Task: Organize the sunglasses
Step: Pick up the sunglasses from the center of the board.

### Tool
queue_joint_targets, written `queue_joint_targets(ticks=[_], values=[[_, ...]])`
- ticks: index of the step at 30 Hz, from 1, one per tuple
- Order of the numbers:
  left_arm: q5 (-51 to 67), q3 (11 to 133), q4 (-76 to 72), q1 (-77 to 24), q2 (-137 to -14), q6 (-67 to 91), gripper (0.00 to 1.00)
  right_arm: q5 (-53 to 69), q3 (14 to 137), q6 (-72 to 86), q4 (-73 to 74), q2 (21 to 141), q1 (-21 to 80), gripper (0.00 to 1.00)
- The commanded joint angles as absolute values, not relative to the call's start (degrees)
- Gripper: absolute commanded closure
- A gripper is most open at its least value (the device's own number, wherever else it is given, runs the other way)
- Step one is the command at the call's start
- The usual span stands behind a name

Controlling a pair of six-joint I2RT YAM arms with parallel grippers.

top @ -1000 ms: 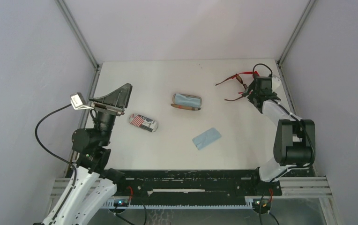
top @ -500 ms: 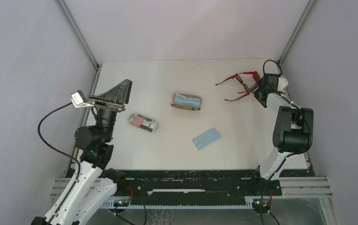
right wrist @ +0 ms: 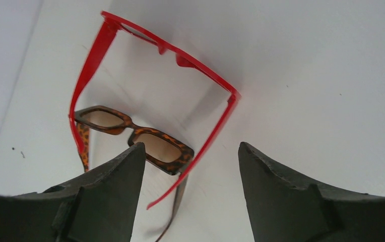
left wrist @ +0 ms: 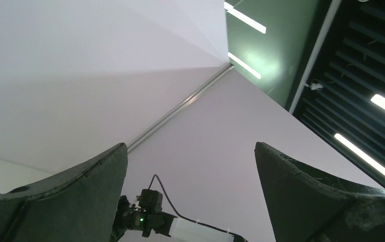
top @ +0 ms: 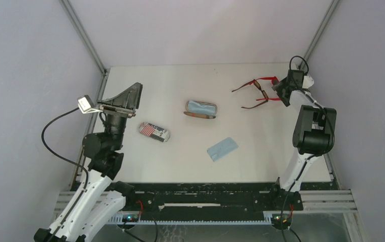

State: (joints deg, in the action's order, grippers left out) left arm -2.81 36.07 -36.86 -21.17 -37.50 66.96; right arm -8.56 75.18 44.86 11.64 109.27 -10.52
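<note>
Parked at nine o'clock with left gripper (left wrist: 190,146) spread wide, empty, aimed level at the walls. Poised at two o'clock with right gripper (right wrist: 190,147) unclenched over red sunglasses (right wrist: 183,59) and brown sunglasses (right wrist: 135,133), overlapping on the table (top: 180,151), neither grasped. Probably mid-reach for one pair; next, calls for dropping lower, straddling a single frame and clamping without dragging its neighbour.

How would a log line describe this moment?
left gripper open, empty, raised | right gripper open, facing both pairs | red sunglasses overlapping brown sunglasses, far right, ungrasped
</note>
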Motion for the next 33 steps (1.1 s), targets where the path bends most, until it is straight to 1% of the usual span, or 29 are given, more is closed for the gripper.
queue_joint_targets(ticks=[1, 5, 7, 11, 16, 23, 33], values=[[-5.7, 37.6, -31.7, -20.5, -36.0, 66.3, 0.0, -9.5, 80.0, 43.5, 14.3, 110.4, -10.8, 0.35], [-7.0, 39.3, -24.1, -20.5, -34.9, 64.5, 0.0, -8.2, 81.6, 42.5, 15.7, 111.5, -10.7, 0.43], [-8.5, 39.5, -20.9, -20.6, -34.1, 63.6, 0.0, -7.4, 82.9, 42.1, 17.0, 112.5, -10.7, 0.45], [-9.7, 40.0, -15.5, -20.6, -33.1, 61.8, 0.0, -7.1, 86.4, 40.3, 21.3, 114.2, -10.2, 0.46], [-10.5, 44.8, -4.4, -20.6, -34.5, 59.7, 0.0, -7.8, 90.8, 38.4, 25.9, 116.3, -9.2, 0.47], [-9.9, 45.7, -2.0, -20.6, -34.2, 56.8, 0.0, -11.1, 96.1, 34.1, 31.2, 119.4, -7.6, 0.5], [-8.4, 47.5, 0.1, -20.5, -35.3, 54.0, 0.0, -11.7, 106.4, 29.1, 41.4, 125.3, -6.9, 0.55]])
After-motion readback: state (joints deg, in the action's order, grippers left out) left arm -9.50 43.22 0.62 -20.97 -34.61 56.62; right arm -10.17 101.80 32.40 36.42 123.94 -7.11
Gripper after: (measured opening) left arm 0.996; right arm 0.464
